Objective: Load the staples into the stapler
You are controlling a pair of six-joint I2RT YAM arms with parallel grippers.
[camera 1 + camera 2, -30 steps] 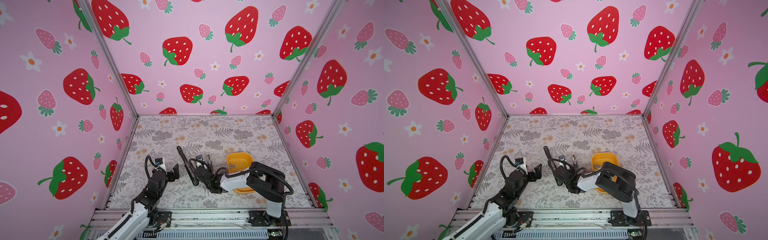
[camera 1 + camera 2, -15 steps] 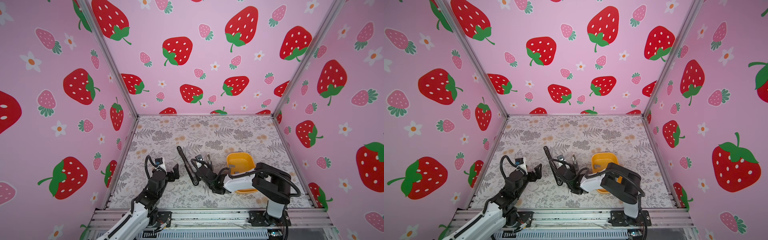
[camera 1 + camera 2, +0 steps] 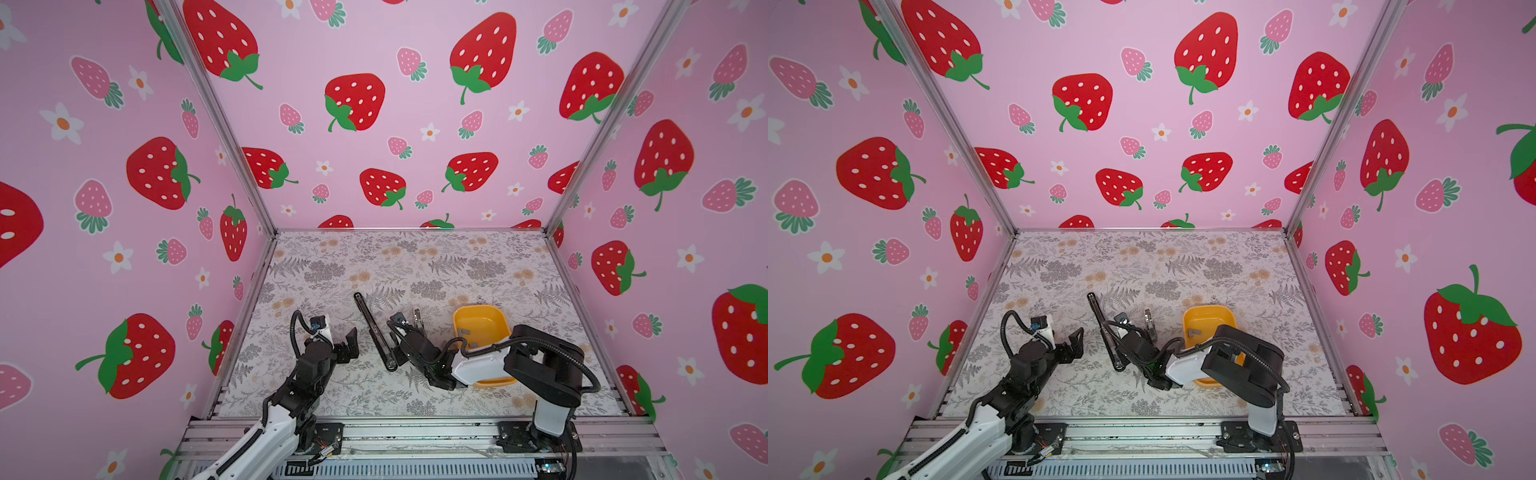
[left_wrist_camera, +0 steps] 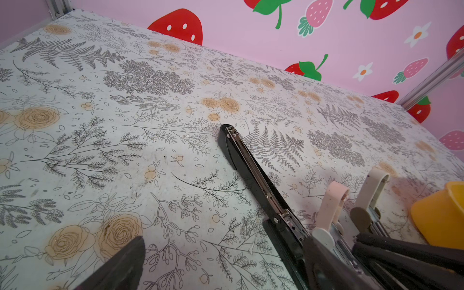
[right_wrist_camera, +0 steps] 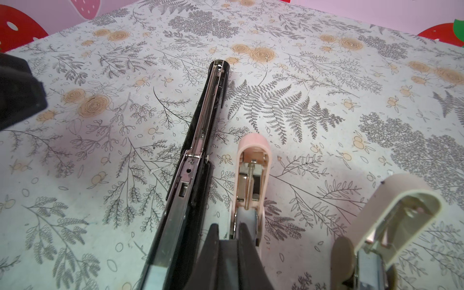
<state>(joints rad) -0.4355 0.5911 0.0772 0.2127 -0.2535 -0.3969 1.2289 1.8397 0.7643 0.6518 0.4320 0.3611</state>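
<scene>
Floral tabletop (image 3: 415,266), black stapler (image 3: 374,332) opened flat, long axis slanting far-left, left jaws spread, right jaws clenched

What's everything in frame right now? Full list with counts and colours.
black stapler: one, black, opened flat mid-mat, left of the other staplers
pink stapler: one, pink, opened, between the black and cream ones
cream stapler: one, cream, opened, nearest the bowl
bowl: one, yellow, right part of the mat, partly behind the right arm
staples: at least two, grey, inside the bowl
mat: one, grey and tan floral, covers the table
walls: three, pink with strawberries, around the mat
left end effector: one, black, open and empty, left of the black stapler
right end effector: one, black, shut, at the pink stapler's near end
</scene>
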